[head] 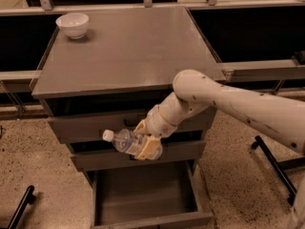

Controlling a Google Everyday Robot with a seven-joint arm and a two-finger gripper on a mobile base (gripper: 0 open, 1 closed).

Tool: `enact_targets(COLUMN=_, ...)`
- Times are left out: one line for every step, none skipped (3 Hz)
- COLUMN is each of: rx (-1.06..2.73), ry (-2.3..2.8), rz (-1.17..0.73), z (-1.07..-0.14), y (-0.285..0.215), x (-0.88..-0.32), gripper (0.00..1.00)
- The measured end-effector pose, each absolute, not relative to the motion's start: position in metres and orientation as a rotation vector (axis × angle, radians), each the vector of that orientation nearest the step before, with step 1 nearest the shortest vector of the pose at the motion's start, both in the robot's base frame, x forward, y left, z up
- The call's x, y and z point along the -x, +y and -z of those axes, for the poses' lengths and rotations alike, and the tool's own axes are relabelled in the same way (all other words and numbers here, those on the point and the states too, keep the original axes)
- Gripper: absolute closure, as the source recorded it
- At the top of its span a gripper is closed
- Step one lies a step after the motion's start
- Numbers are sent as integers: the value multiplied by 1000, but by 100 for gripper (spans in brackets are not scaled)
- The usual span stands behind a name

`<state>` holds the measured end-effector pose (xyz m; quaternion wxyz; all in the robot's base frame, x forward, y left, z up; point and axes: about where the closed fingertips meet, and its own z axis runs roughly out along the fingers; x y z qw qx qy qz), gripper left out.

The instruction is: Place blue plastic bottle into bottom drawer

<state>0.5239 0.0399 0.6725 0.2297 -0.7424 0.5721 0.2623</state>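
My gripper (148, 146): clenched on bottle (122, 140), held sideways in mid-air, above the open drawer (143, 194). Bowl (72, 25): upright on cabinet top (128, 56), back left corner.

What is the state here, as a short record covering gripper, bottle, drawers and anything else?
gripper: shut on the blue plastic bottle, in front of the upper drawers
bottle pose: roughly level, cap toward picture left, in the air above the bottom drawer
bottom drawer: pulled open, bottle not yet inside
white bowl: upright on the cabinet top, far left corner
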Motion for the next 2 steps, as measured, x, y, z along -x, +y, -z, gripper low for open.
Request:
enact_targets(rx=1965, ry=1592, rz=-719, z=-608, y=31, x=-523, gripper=100)
enact_targets(rx=1965, ry=1592, rz=-719, z=-608, y=32, x=-523, gripper=100)
